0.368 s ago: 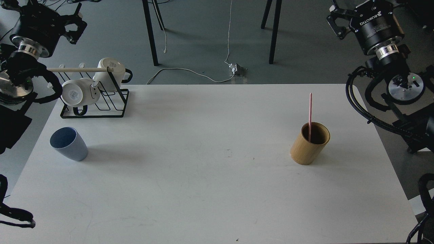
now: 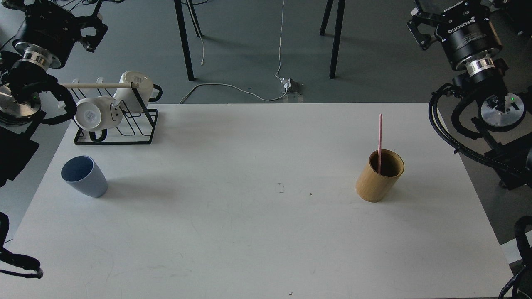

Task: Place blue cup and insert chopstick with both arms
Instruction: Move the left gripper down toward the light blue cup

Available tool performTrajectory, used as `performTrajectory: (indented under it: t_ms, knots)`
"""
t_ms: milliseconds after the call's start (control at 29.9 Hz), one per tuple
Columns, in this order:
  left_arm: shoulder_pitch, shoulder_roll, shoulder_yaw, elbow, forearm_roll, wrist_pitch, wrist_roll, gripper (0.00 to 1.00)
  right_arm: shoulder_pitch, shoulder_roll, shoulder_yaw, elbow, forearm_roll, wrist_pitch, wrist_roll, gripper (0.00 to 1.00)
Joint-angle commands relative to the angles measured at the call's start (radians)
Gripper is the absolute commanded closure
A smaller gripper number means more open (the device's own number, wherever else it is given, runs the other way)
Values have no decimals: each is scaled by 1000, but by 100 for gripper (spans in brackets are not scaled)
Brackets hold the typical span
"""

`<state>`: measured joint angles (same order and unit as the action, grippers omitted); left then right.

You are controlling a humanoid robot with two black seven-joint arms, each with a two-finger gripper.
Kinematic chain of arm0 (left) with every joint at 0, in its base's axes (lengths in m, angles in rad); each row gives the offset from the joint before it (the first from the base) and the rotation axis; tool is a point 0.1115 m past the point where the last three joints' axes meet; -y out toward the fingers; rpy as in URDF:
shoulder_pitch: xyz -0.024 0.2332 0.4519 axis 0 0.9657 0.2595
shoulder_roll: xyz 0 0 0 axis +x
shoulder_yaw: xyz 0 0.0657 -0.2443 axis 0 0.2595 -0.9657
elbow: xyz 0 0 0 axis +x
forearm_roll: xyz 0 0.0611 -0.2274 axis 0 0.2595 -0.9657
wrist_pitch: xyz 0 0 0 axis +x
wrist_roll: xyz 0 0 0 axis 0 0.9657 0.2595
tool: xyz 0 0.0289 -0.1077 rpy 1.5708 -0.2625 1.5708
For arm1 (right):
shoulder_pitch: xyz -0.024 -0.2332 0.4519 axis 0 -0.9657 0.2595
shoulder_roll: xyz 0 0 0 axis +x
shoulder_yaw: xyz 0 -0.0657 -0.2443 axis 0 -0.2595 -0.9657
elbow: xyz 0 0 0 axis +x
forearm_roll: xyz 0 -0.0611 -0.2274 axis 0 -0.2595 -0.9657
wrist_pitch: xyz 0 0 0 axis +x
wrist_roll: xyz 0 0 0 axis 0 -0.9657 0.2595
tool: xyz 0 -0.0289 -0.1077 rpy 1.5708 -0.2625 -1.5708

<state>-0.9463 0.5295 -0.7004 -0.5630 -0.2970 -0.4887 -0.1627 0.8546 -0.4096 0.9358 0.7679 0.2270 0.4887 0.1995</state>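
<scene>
The pale blue cup [image 2: 84, 176] stands upright near the table's left edge, in front of the wire rack. The pink chopstick [image 2: 380, 135] stands in the tan bamboo cup [image 2: 379, 176] on the right side of the table. My left gripper [image 2: 97, 20] is raised at the top left, beyond the table's far edge, open and empty, well away from the blue cup. My right gripper [image 2: 447, 6], marked ROBOTIQ, is raised at the top right, open and empty, far above the bamboo cup. Its fingertips are partly cut off by the frame's top edge.
A black wire rack [image 2: 118, 124] with a pale wooden rod and two white mugs [image 2: 97, 114] stands at the table's back left corner. The white table [image 2: 257, 207] spans the view. Chair legs and a cable lie on the floor behind it.
</scene>
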Motion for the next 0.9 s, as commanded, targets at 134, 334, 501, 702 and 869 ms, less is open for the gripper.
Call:
performTrajectory:
  t_ms: [134,334,501,702,869]
  knots:
    - [-35,43,10,-67,108,0,-6,0,1,2,0,19,0,0,0,0]
    - [-63,136,7,-199,546,0,-8,0,-2,-2,-3,19,-1,0,0,0]
    - [-91,217,9,-224,846,0,-8,0,-6,6,21,19,0,0,1,0]
    - [-75,381,12,-424,1146,0,-8,1,-6,-3,57,54,0,0,1,0]
    - [-3,565,70,-630,1367,0,-8,6,-60,-15,90,119,0,0,1,0]
